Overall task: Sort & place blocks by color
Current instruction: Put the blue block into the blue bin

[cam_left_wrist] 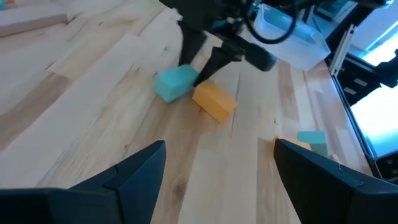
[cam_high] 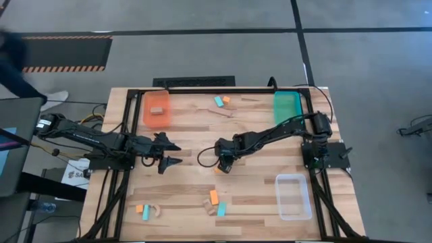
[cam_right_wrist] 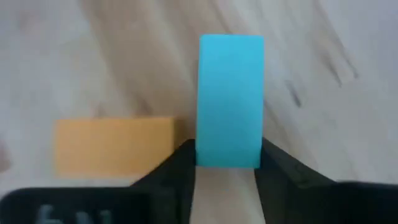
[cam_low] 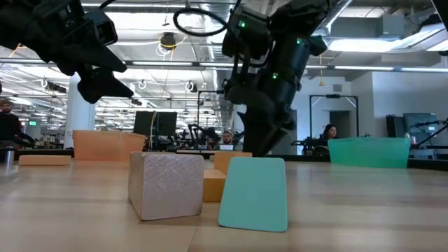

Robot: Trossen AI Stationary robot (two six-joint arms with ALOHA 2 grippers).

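Nearest in the low view, a pale wood block (cam_low: 166, 185) and a light blue block (cam_low: 254, 194) stand at the frame's lower middle, with an orange block (cam_low: 214, 187) tucked between and behind them. In the high view this cluster sits at the lower middle of the table (cam_high: 182, 138), and a second small cluster of orange, blue and wood pieces (cam_high: 147, 211) lies at the lower left.

At the centre of the high view, the right gripper (cam_high: 225, 164) is down at the table. Its wrist view shows its jaws pressed against both long sides of a blue block (cam_right_wrist: 230, 99), pinching it; an orange neighbour (cam_right_wrist: 114, 144) lies just beside it, apart from the jaws. Gripping across the narrow width looks chosen so the jaws slip past the orange piece without dragging it along. The likely step is lifting this blue block toward the teal tray (cam_high: 287, 106) at the upper right.

The left gripper (cam_high: 171, 154) hovers left of centre with its jaws spread and nothing between them, seemingly waiting clear of the working arm.

A clear tray (cam_high: 294, 196) sits at the lower right. Farther up, an orange tray (cam_high: 156, 108) at the upper left already holds a block (cam_high: 158, 111), and two loose blocks, blue and orange (cam_high: 222, 100), lie at the upper middle, unsorted.
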